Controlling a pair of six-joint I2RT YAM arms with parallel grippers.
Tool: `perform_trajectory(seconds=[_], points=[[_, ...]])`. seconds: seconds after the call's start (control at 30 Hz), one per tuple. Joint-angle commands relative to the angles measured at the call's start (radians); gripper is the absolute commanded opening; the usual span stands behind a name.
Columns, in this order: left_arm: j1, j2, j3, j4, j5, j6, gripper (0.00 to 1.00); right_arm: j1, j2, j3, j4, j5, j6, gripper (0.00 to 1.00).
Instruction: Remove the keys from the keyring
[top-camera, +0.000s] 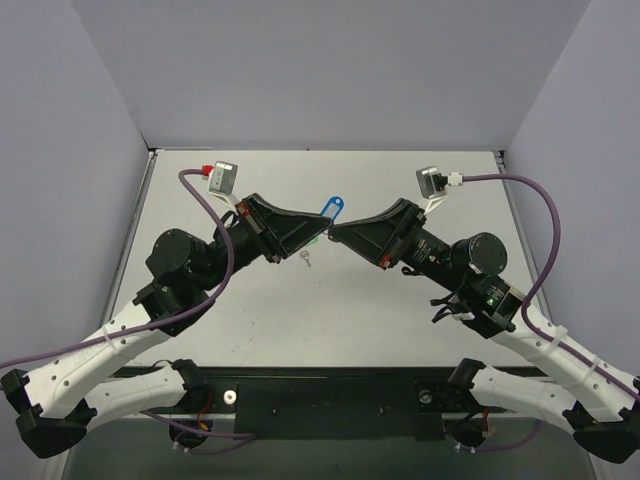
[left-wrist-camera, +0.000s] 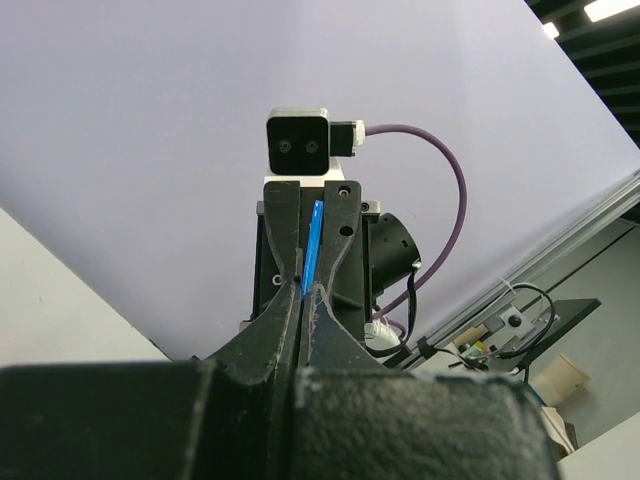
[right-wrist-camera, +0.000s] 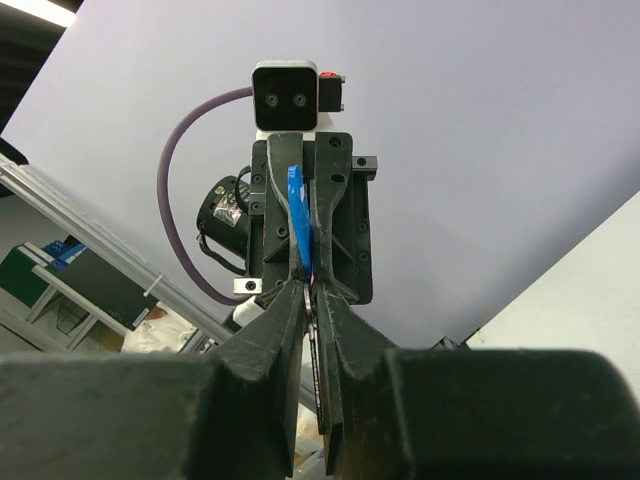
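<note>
Pale grey table (top-camera: 400, 320), lilac walls. Meeting tip to tip above it: left gripper (top-camera: 322, 233) and right gripper (top-camera: 336, 232), both clamped on the blue keyring (top-camera: 331, 208) between them. Just beneath the tips, seemingly loose on the table, one small silver key (top-camera: 307, 257). Probably nearly done; only release and a ring check left.

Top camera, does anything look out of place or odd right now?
One thing: a tiny silver key shows by itself just on the near side of the left gripper, apart from the blue key tag that it and the right gripper pinch between them. Whether a ring links key and tag is too small to tell.
</note>
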Motion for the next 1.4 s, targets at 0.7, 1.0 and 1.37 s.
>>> perform_trajectory(seconds=[0.7, 1.0, 1.37], points=[[-0.030, -0.242, 0.059, -0.490, -0.323, 0.203, 0.79, 0.013, 0.037, 0.080, -0.277, 0.004, 0.008, 0.00], [-0.030, -0.371, 0.011, -0.710, -0.437, 0.221, 0.77, 0.014, 0.102, 0.235, -0.800, 0.068, -0.015, 0.00], [-0.030, -0.309, -0.048, -0.589, -0.169, 0.223, 0.68, 0.019, 0.149, 0.221, -0.834, -0.036, 0.038, 0.00]])
